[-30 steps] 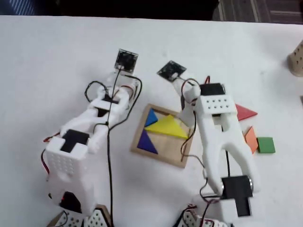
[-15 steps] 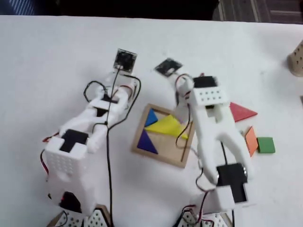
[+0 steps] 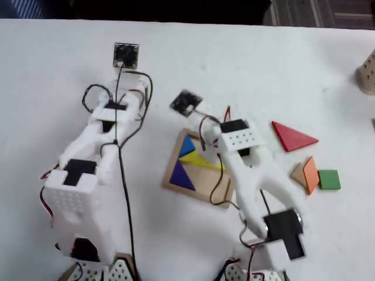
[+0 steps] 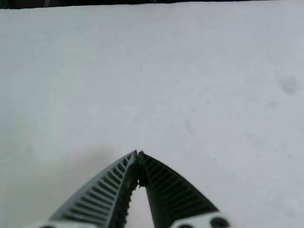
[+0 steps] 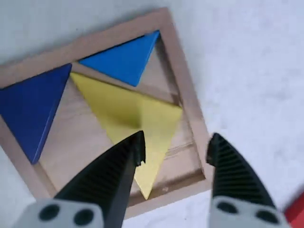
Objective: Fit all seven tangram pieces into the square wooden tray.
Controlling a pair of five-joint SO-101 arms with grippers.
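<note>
Probably the yellow triangle, lying inside the square wooden tray, is light, stiff and smooth, so the right gripper, spread wide above it, should pinch its thin edges, while the left gripper hangs closed over the table, left of the tray.

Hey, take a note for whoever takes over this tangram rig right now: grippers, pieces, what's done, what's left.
Left gripper shut, empty, over bare table. Right gripper open, empty, above the yellow triangle in the tray.
Done: light blue triangle, dark blue triangle and yellow triangle are in the tray.
Left: red triangle, orange piece, tan piece and green square lie on the table outside the tray.
</note>
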